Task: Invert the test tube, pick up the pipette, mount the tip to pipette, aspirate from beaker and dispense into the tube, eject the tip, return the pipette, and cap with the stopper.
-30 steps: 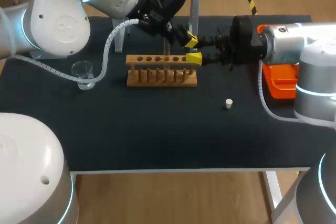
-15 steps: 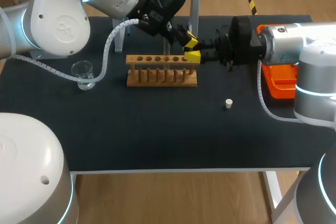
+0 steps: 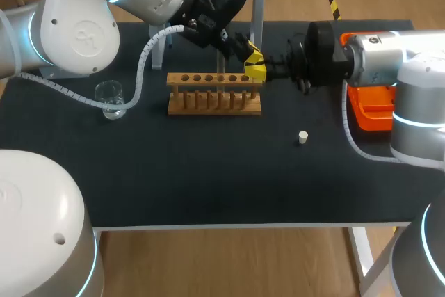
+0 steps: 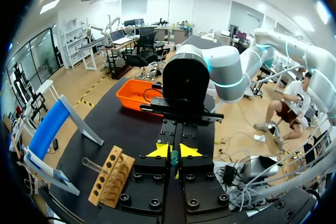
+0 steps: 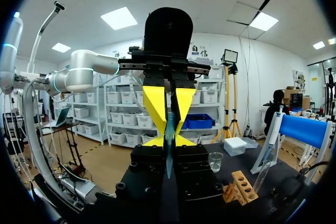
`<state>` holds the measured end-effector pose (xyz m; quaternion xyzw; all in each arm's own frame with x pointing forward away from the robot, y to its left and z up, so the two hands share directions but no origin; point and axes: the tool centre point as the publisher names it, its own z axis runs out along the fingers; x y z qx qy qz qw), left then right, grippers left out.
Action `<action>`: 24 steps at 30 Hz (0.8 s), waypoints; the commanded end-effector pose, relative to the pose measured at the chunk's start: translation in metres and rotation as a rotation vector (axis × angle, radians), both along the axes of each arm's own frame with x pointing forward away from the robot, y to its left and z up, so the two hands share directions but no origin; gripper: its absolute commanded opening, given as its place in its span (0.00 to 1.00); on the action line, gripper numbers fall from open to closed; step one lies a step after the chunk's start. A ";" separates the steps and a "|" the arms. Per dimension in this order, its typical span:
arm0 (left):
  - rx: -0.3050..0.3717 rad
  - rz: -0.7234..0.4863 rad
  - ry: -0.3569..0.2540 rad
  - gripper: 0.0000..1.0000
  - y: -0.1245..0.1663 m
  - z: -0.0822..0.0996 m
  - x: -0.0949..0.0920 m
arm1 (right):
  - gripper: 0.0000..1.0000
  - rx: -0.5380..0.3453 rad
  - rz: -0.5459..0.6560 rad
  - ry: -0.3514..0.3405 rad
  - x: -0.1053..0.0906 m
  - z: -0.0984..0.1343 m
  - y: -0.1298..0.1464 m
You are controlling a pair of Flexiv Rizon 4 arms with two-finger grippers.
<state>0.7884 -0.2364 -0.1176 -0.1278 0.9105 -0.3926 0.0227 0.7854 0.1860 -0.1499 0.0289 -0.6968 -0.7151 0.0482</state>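
Upper centre, overhead: our left end effector (image 4: pixel 174 151) and right end effector (image 5: pixel 169 141) both clamp the bluish translucent pipette tip (image 5: pixel 169 127) (fingers nearly together) above the right end of the wooden rack (image 3: pixel 214 102).

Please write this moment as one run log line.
left gripper: shut on slim translucent item | right gripper: facing it, at same item | place: near rack end | stopper: on table | beaker: beside rack
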 end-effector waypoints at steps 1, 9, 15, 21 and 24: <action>0.004 0.000 0.002 1.00 0.001 0.001 0.001 | 0.00 0.001 0.002 -0.001 -0.001 -0.001 -0.002; 0.004 0.000 0.002 1.00 0.001 0.001 0.001 | 0.00 0.001 -0.002 -0.002 -0.010 -0.003 -0.028; 0.004 0.000 0.002 1.00 0.001 0.001 0.001 | 0.00 -0.004 0.011 -0.011 -0.021 -0.008 -0.065; 0.004 0.000 0.002 1.00 0.001 0.001 0.001 | 0.00 -0.010 0.011 -0.008 -0.029 -0.019 -0.095; 0.004 0.000 0.002 1.00 0.001 0.001 0.001 | 0.00 -0.011 0.008 -0.002 -0.030 -0.023 -0.105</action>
